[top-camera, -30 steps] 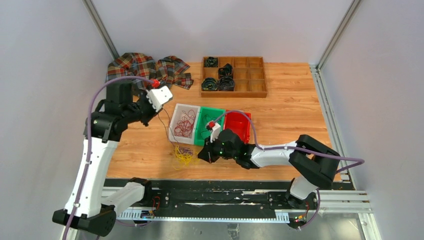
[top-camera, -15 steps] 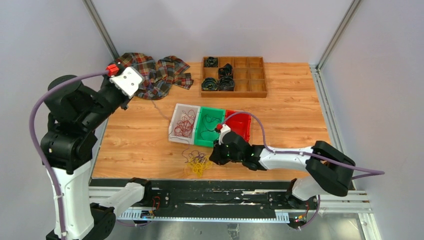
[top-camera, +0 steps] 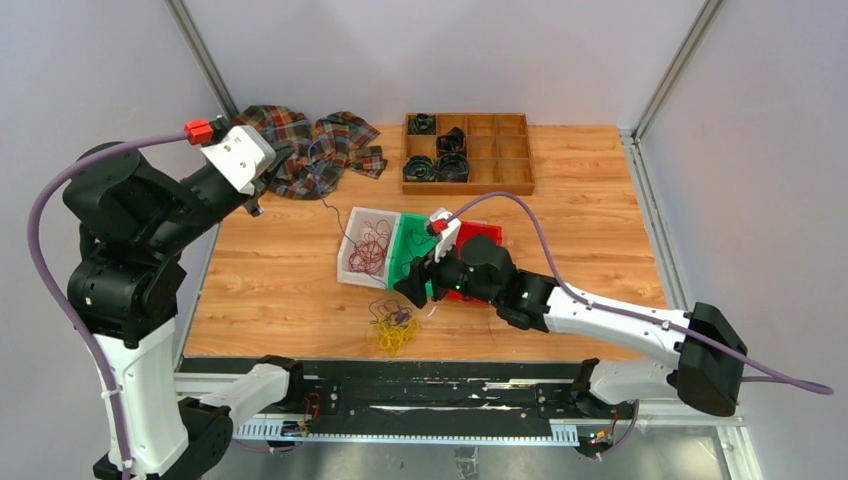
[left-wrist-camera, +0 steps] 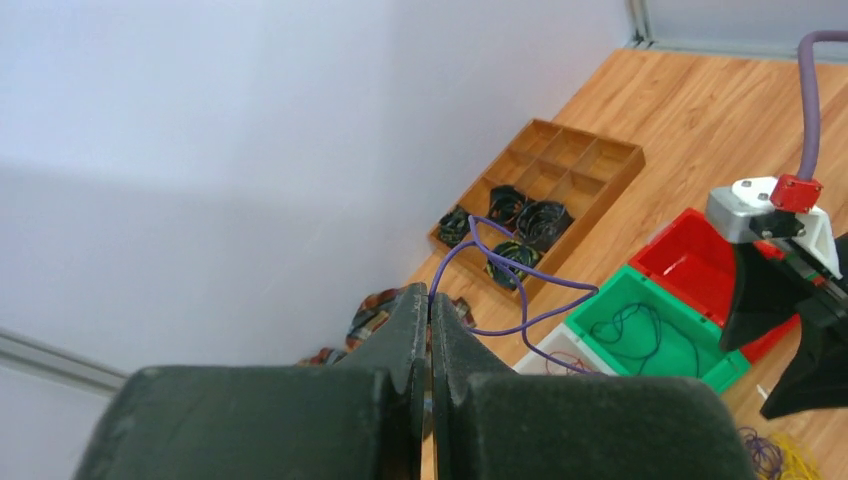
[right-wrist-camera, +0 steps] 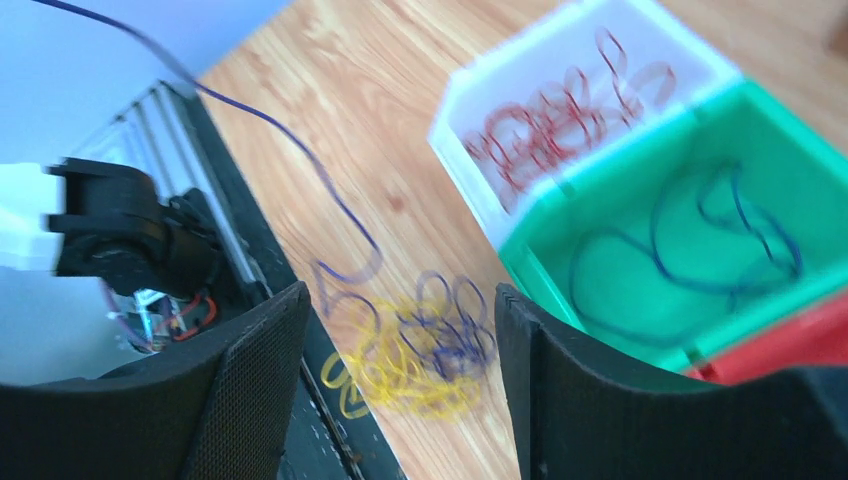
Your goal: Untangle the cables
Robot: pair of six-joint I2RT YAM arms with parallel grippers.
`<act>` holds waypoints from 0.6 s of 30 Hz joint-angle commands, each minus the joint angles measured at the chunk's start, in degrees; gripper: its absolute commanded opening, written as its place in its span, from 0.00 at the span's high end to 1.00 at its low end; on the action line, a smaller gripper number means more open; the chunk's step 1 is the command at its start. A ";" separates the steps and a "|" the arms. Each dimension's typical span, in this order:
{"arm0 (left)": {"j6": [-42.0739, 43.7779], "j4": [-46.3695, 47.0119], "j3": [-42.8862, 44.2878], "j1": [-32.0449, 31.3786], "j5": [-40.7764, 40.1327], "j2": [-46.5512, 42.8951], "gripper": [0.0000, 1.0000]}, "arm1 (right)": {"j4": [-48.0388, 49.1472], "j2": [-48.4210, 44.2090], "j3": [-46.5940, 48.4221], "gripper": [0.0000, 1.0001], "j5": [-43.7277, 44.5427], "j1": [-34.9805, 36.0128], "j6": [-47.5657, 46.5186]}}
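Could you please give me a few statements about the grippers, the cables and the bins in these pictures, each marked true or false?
1. The left gripper is shut on a purple cable. True.
2. The right gripper is clamped on the yellow cables. False: it is open and holds nothing.
3. The white bin holds red cables. True.
4. The yellow cables lie inside the green bin. False: they lie tangled on the table, outside the bins, on the side nearer the arm bases.
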 commanded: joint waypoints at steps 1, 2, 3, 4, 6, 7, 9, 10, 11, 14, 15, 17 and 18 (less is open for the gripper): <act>-2.53 1.93 3.35 -0.33 3.63 1.01 1.00 | 9.28 3.65 5.74 0.32 -7.54 2.60 -7.02; -2.30 1.94 4.29 -0.35 3.51 1.46 0.99 | 9.68 5.52 7.37 0.31 -9.15 2.94 -7.10; -2.04 1.93 5.38 -0.36 3.40 1.99 1.00 | 10.02 7.29 8.89 0.31 -10.51 3.27 -6.91; -1.71 1.97 6.48 -0.36 3.18 2.45 0.99 | 10.65 8.92 9.86 0.31 -11.78 3.74 -6.78; -0.75 1.96 8.72 -0.36 2.73 3.23 1.00 | 12.46 11.76 10.64 0.31 -11.93 4.69 -6.90; -0.47 1.97 9.54 -0.36 2.55 3.58 1.00 | 12.74 13.06 11.01 0.31 -11.79 4.91 -6.61; -0.18 1.91 11.08 -0.31 2.34 4.20 0.99 | 12.94 15.57 11.71 0.30 -11.18 5.15 -5.83; -0.01 1.90 11.76 -0.33 2.32 4.46 0.99 | 13.05 16.72 11.85 0.30 -10.81 5.28 -5.54; 0.16 1.97 12.33 -0.35 2.19 4.64 0.99 | 13.30 17.95 11.61 0.31 -10.22 5.51 -5.43; 1.31 1.96 12.91 -0.36 1.29 4.82 1.00 | 13.41 20.19 10.47 0.45 -7.25 6.03 -4.61; 1.62 1.94 12.50 -0.36 0.88 4.62 0.99 | 13.69 20.58 9.82 0.54 -6.70 6.04 -3.77; 2.14 1.97 10.06 -0.36 0.24 3.25 1.00 | 15.15 20.46 7.99 0.73 -6.16 6.04 -2.05; 2.69 1.94 7.62 -0.36 0.09 2.19 1.00 | 16.08 19.86 7.03 0.83 -5.79 6.04 -1.44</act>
